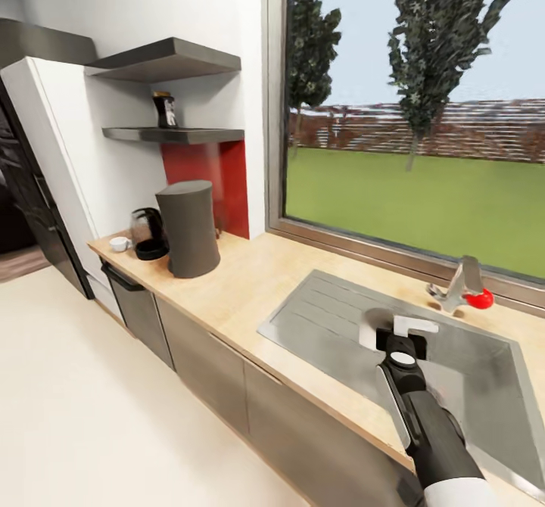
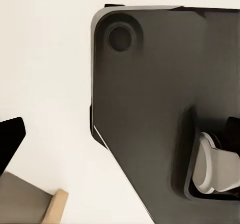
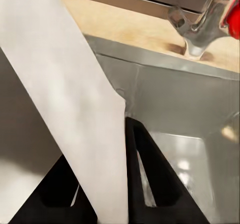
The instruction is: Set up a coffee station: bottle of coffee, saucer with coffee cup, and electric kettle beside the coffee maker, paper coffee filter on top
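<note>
Right arm [image 1: 431,431] extends from the near right corner of the head view out over the sink [image 1: 484,386], which is set into the kitchen worktop [image 1: 250,280]. Its claw [image 1: 400,333] pinches the paper coffee filter [image 1: 412,325], a thin white sheet that projects past the fingertips above the basin. In the right wrist view the filter [image 3: 75,108] runs as a broad white strip between the two black fingers [image 3: 150,179], with the basin wall and the faucet [image 3: 200,31] beyond it. The faucet [image 1: 458,284] stands at the far edge of the sink, below the window [image 1: 416,113], with a red object [image 1: 479,298] just beside it.

Coffee maker [image 1: 189,227] stands upright at the far left end of the worktop, below the kitchen shelf [image 1: 174,135]. The electric kettle [image 1: 149,233] stands just beside it on its left. A small white object [image 1: 119,244], too small to identify, lies near the left end of the worktop, left of the kettle. The bottle of coffee [image 1: 164,110] stands on the lower shelf, above the coffee maker. A second, upper shelf [image 1: 163,59] hangs above it.

Left wrist view shows a dark grey panel [image 2: 150,98] with a round recess against pale flooring; the state of the left claw cannot be told.
</note>
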